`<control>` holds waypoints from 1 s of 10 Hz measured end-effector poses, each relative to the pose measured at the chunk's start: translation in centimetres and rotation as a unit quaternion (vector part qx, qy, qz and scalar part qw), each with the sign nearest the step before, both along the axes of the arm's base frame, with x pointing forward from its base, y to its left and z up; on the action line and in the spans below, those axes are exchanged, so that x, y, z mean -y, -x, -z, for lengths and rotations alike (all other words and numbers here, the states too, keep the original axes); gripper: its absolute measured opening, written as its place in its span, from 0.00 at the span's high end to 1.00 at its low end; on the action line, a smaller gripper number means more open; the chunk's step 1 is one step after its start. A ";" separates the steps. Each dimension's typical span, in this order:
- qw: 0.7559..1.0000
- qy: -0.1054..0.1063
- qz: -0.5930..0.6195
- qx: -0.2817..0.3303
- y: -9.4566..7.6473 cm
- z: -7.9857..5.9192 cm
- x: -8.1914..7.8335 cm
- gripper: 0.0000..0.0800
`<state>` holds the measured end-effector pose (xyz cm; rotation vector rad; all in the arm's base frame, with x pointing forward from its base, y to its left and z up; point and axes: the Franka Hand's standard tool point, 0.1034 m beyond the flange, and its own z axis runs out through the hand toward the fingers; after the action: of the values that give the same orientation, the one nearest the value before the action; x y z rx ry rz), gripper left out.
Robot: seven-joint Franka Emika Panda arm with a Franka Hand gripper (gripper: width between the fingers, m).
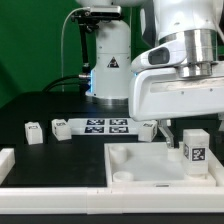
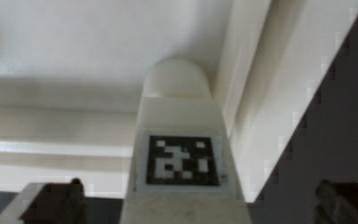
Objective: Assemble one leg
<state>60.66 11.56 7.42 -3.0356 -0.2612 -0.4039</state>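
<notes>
Black and matte, the surface (image 1: 60,152) fills the exterior view, and the bulky white arm housing (image 1: 175,75) blocks much of that view's right. Whatever lies behind it is hidden. A large white square plastic tray (image 1: 130,172) lies near the front, its right side cut off by the frame. A white piece (image 1: 5,160) at the left edge is also cropped and cannot be identified.

The leg (image 1: 195,148), a small white plastic block with a black-and-white square tag, stands upright on the tray under the arm. Its long axis is vertical and the tag faces the exterior camera. In the wrist view its long axis runs straight away from the camera, with the rounded end farthest and the near end cut off by the frame. The white shapes around it there are blurred.

The tool (image 2: 197,203) is spread wide. Only its dark fingertips (image 2: 55,200) show, one on each side of the leg, each with a clear gap, gripping nothing.

Beyond the tray lie the marker board (image 1: 100,126) and three more small white blocks (image 1: 35,132).
</notes>
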 end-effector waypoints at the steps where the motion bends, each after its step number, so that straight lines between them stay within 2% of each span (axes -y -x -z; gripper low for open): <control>1: 0.998 0.000 0.002 -0.059 0.0 -0.1 -0.1 0.19; 3: 0.987 0.003 0.000 -0.159 0.0 -0.2 -0.1 0.19; 4: 0.975 0.007 -0.005 -0.221 0.6 -0.3 0.0 0.19; 5: 0.967 0.011 -0.010 -0.253 0.1 -0.6 0.1 0.19; 6: 0.973 0.009 -0.008 -0.230 -0.9 -0.5 0.1 0.19; 8: 0.973 0.009 -0.008 -0.233 -0.7 -0.4 0.1 0.52; 9: 0.972 0.010 -0.008 -0.233 -0.6 -0.4 0.1 0.52; 10: 0.972 0.010 -0.008 -0.233 -0.6 -0.4 0.2 0.64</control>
<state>61.29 11.40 7.77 -3.0257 -0.2559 0.3155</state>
